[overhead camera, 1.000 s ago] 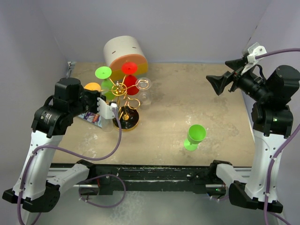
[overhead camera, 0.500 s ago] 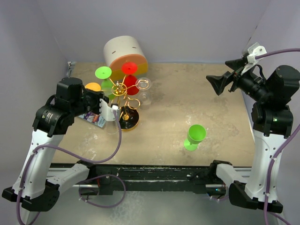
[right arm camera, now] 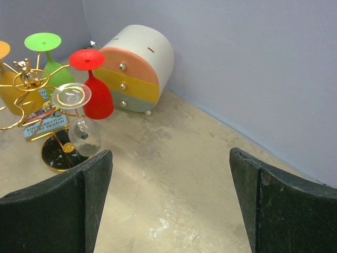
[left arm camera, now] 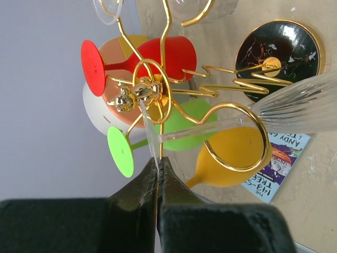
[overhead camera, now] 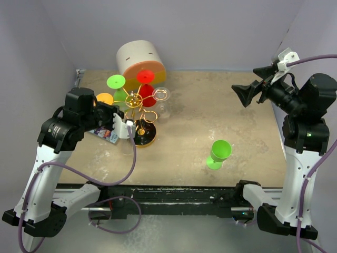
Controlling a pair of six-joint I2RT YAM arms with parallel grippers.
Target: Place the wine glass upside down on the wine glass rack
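The left fingers [left arm camera: 138, 196] are clenched on the thin rim of the foot of a clear, ribbed plastic wine glass [left arm camera: 305, 103]. Pinching it there leaves the whole stem bare, so it can slide sideways into a slot. The glass hangs inverted beside the gold wire wine glass rack [left arm camera: 145, 94]: its foot is up by the rack's crown and its bowl points towards the rack's round black base [left arm camera: 279, 50]. In the left wrist view the stem crosses one gold ring loop [left arm camera: 267, 145], but I cannot tell whether it is seated in the loop or only passing in front of it. My reading is that the hanging step is in hand, and that the foot must rest on the ring before the grip lets go. A red goblet [right arm camera: 97, 95], a green one [right arm camera: 50, 58], an orange one [left arm camera: 231, 158] and a second clear glass [right arm camera: 84, 132] hang upside down on other loops, so the free slot is tight and a careless swing could knock a neighbour. The rack stands at the rear left of the beige worktop [overhead camera: 210, 105], with a blue printed booklet [left arm camera: 284, 161] just beside its base and a cream-and-orange cylindrical drawer unit [right arm camera: 139, 63] behind it. The right fingers [right arm camera: 58, 200] are spread wide with nothing between them, parked high at the right, out of the way. A green plastic wine glass [overhead camera: 218, 154] stands upright near the front right, well apart from the rack.
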